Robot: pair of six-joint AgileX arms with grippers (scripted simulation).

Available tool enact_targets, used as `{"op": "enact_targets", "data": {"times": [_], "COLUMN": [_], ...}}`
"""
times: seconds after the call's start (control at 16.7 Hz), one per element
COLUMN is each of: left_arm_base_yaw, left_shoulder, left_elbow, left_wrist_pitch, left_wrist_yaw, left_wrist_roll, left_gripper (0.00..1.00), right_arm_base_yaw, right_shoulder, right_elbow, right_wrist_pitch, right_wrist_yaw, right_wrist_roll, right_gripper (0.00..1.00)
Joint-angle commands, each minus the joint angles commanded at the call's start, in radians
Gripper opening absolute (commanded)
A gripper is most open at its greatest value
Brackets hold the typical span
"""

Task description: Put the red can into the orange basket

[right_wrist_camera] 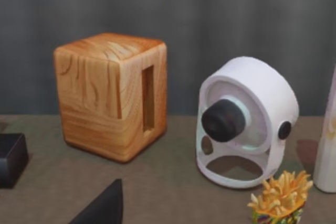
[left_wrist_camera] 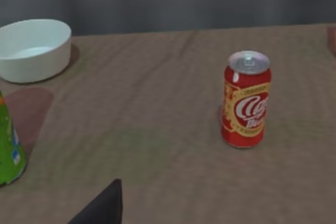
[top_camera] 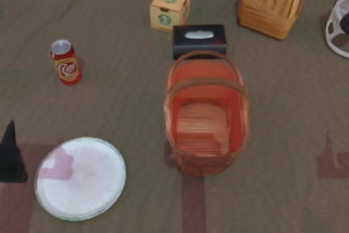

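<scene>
Nothing is grasped yet; by my reading the task sits at its opening step, the reach for the red can. It stands upright near the counter's left edge, well apart from the orange basket, which rests at the counter's middle. Next move calls for the left gripper to come to the can and close around its sides. That gripper waits at the left edge; whether its fingers are apart I cannot tell. My right arm is out of view.
</scene>
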Motion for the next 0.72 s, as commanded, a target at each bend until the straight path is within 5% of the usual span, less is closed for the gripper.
{"op": "enact_targets", "data": {"times": [0.72], "left_arm_base_yaw": [-0.062], "left_shoulder": [1.003], "left_elbow": [0.897], "left_wrist_pitch": [-0.634], "left_wrist_yaw": [0.042], "left_wrist_roll": [0.277], "left_gripper": [1.0], "right_arm_base_yaw": [0.0], "right_shoulder": [0.0], "right_elbow": [0.0], "right_wrist_pitch": [0.0], "right_wrist_yaw": [0.0], "right_wrist_roll": [0.0], "right_gripper": [1.0]}}
